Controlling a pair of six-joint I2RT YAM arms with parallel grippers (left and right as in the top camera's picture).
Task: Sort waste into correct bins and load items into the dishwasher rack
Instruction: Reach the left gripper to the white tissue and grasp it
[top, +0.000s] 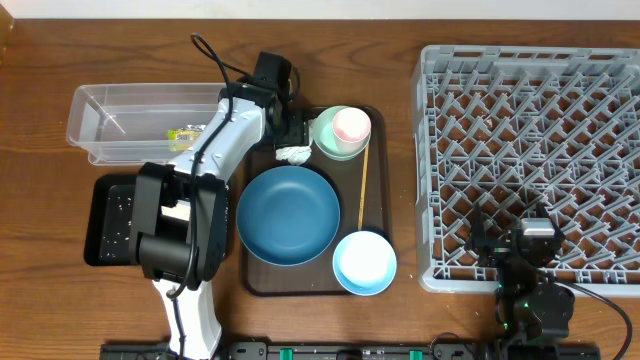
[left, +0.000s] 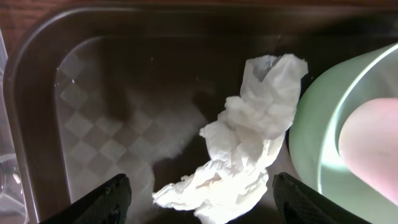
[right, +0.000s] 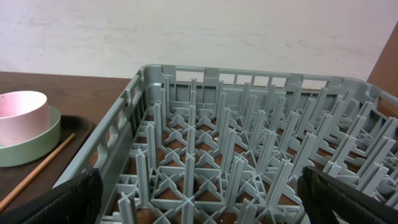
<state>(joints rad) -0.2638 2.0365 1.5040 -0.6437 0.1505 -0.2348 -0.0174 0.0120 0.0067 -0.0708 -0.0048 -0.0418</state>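
Observation:
My left gripper (left: 202, 202) is open, low over the brown serving tray, with a finger on each side of a crumpled white paper (left: 249, 143); in the overhead view it (top: 291, 138) is next to that paper (top: 293, 154). The mint-green bowl (top: 328, 140) holds the pale-pink cup (top: 351, 125). The dark-blue dish (top: 288, 214), light-blue bowl (top: 364, 262) and wooden stick (top: 363, 185) lie on the same tray. The yellow-green wrapper (top: 185, 133) lies in the clear tub (top: 100, 110). The black tray (top: 100, 235) holds scattered white grains. My right gripper (right: 199, 199) is open and empty over the grey rack (top: 530, 150).
The brown serving tray (top: 262, 280) sits in the middle between the bins and the rack. The left arm stretches from the front edge across the black tray. The rack's upright pegs (right: 230, 143) stand right in front of the right gripper.

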